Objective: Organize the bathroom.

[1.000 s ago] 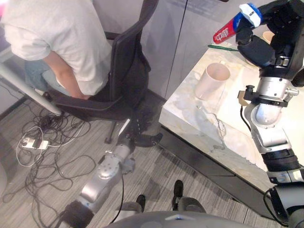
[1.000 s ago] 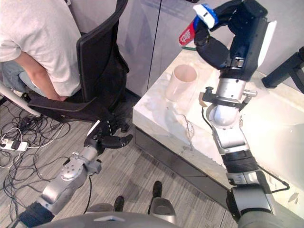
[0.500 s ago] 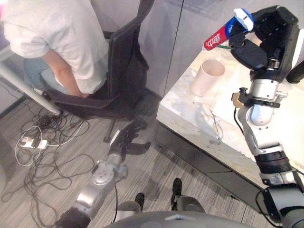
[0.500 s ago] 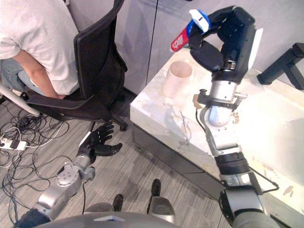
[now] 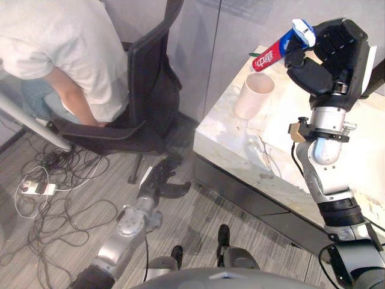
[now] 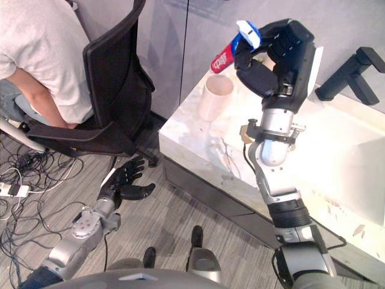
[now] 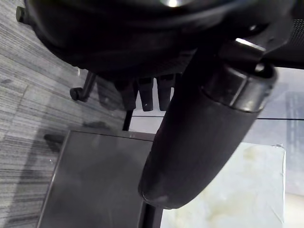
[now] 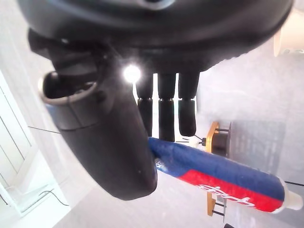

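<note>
My right hand (image 5: 328, 57) is raised above the marble counter (image 5: 225, 135), shut on a red and blue toothpaste tube (image 5: 274, 49). In the right wrist view the thumb (image 8: 114, 133) and fingers pinch the tube (image 8: 223, 175) near its blue end. Its red end slants down towards the open mouth of a pale pink cup (image 5: 252, 96), which stands upright near the counter's left corner. The tube tip is just above and behind the cup's rim, apart from it. My left hand (image 5: 161, 180) hangs low over the grey floor, fingers straight and holding nothing.
A person (image 5: 60, 48) sits in a black office chair (image 5: 150, 78) left of the counter. Cables and a power strip (image 5: 33, 188) lie on the floor at the left. A black faucet (image 6: 352, 75) stands at the counter's back right.
The whole view has shifted as the camera moved. My right hand has brought the tube a little lower and nearer the cup's mouth. The left hand stays low by the floor.
</note>
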You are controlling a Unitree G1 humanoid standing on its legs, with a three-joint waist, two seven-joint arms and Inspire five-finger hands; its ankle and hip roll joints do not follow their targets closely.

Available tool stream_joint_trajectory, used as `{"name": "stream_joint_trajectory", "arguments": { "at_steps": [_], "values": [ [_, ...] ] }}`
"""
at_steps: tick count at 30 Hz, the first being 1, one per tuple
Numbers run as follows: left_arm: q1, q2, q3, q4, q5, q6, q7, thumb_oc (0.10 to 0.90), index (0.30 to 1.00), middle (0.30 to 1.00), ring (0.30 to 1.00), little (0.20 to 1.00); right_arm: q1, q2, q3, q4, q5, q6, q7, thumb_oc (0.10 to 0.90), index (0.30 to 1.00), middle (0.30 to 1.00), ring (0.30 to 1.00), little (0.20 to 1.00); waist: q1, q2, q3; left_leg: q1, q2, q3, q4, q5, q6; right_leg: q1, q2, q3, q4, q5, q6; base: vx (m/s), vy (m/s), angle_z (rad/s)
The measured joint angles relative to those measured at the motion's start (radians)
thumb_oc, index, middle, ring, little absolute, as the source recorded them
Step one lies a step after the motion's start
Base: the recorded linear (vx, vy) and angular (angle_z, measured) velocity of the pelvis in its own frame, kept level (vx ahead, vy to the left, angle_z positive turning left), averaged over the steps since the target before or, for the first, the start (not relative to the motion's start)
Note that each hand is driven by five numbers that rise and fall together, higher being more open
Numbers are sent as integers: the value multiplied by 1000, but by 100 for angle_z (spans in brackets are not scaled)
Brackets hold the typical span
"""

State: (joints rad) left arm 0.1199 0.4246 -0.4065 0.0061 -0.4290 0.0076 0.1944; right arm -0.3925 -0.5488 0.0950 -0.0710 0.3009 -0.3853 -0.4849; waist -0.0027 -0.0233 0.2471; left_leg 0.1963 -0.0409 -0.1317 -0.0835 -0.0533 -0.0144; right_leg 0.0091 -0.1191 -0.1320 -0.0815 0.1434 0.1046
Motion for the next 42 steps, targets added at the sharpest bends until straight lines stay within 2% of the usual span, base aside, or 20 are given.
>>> {"name": "stream_joint_trajectory", "arguments": {
  "at_steps": [9, 15, 24, 30, 34, 40, 42],
  "values": [
    [-1, -10, 0, 6, 4, 0, 6, 800, 900, 900, 900, 900, 44, 6, -5, -43, 6, 5, 26, 400, 300, 300, 300, 300, -3, 1, 0, 0, 0, 7, 0, 0, 0, -2, -1, 4, 0, 0, 0, 0, 0, 0],
    [-1, -15, 0, 6, 5, 0, 9, 800, 900, 900, 900, 900, 75, 13, -13, -44, 65, 6, 36, 400, 300, 300, 300, 300, -4, 0, -1, 0, 0, 12, 0, 0, 0, -4, 0, 5, 0, 0, 0, -4, -7, -2],
    [-2, -24, 0, 6, 7, 0, 18, 800, 900, 900, 900, 900, 115, 41, -13, -44, 65, 29, 41, 400, 300, 300, 300, 300, -29, 1, -2, 1, 1, 21, 0, 0, 0, -8, 0, 16, 0, 0, 0, -1, -6, -2],
    [-2, -24, 0, 6, 7, 0, 20, 800, 900, 900, 900, 900, 115, 41, -13, -42, 68, 31, 66, 400, 300, 300, 300, 300, -28, 2, -2, 1, 0, 25, 0, 0, 0, -8, 0, 19, 0, 0, 0, 8, -4, -1],
    [-1, -24, 0, 6, 7, 0, 18, 800, 900, 900, 900, 900, 149, 42, -11, -40, 76, 65, 125, 400, 300, 300, 300, 300, -24, 1, -5, -2, 0, 25, 7, -3, -4, -8, 0, 19, 0, 0, 0, 27, -10, 0],
    [0, -28, 0, 33, 7, 0, 19, 800, 900, 900, 900, 900, 145, 46, -5, -2, 80, 93, 149, 400, 300, 300, 300, 300, -7, 2, -22, -8, 2, 23, 11, -3, -4, -7, 1, 11, 0, 0, 0, 22, -19, 3],
    [3, -28, 1, 34, 7, -1, 20, 800, 900, 900, 900, 900, 142, 46, -5, 22, 79, 95, 147, 573, 559, 559, 559, 559, 2, -1, -24, -12, 2, 17, 12, -3, -4, -7, 0, 2, 0, 0, 0, 38, -29, 11]
  ]
}}
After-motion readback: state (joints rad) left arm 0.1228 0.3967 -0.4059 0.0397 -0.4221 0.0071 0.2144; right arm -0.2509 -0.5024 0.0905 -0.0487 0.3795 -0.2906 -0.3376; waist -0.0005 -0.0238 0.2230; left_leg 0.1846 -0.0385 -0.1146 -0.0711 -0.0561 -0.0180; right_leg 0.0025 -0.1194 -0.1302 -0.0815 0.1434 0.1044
